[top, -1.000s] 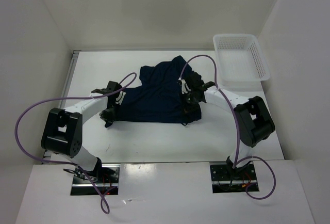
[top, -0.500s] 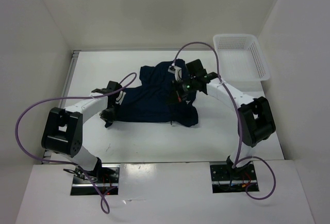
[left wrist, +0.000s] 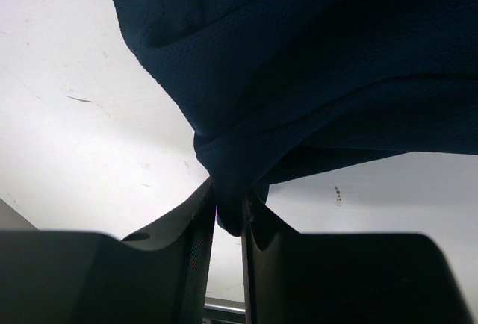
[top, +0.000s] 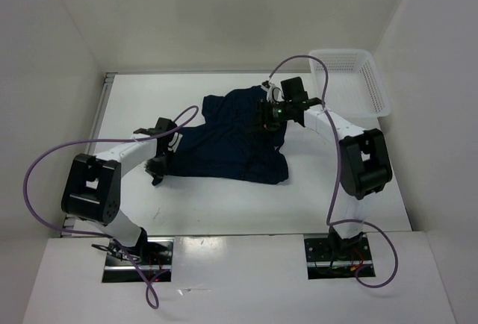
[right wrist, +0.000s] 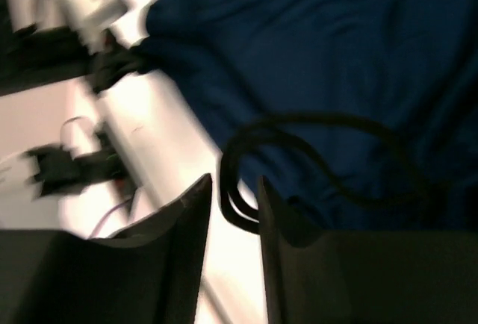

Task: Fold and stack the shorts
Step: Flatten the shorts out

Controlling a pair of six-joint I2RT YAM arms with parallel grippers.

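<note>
The shorts (top: 237, 139) are lying spread and rumpled across the middle of the worktop (top: 224, 204), well apart from the white mesh basket (top: 379, 85), which is sitting at about 2 o'clock from them in the far right corner. In the overhead view, the left hand (top: 159, 152) is sitting at the 9 o'clock edge of the shorts, low over the worktop. Its wrist view is showing the left hand (left wrist: 229, 208) clamping a bunched fold of the navy fabric (left wrist: 314, 63) between its two dark fingers (left wrist: 198, 249), with the cloth fanning up and away toward 1 o'clock and bare white surface lying to either side. The right hand (top: 270, 113) is hanging over the 1 o'clock corner of the shorts, its arm reaching in from the right. Its wrist view is blurred: the right hand (right wrist: 236, 204) is showing a narrow gap between its fingers (right wrist: 187, 242), and a thin black cord (right wrist: 314, 119) is looping over the navy cloth (right wrist: 336, 48) and down into that gap. That hand is not pinching the cord but merely standing slightly apart around it. A white arm link (right wrist: 149, 137) is crossing the 9 o'clock side of that view, out of focus.
</note>
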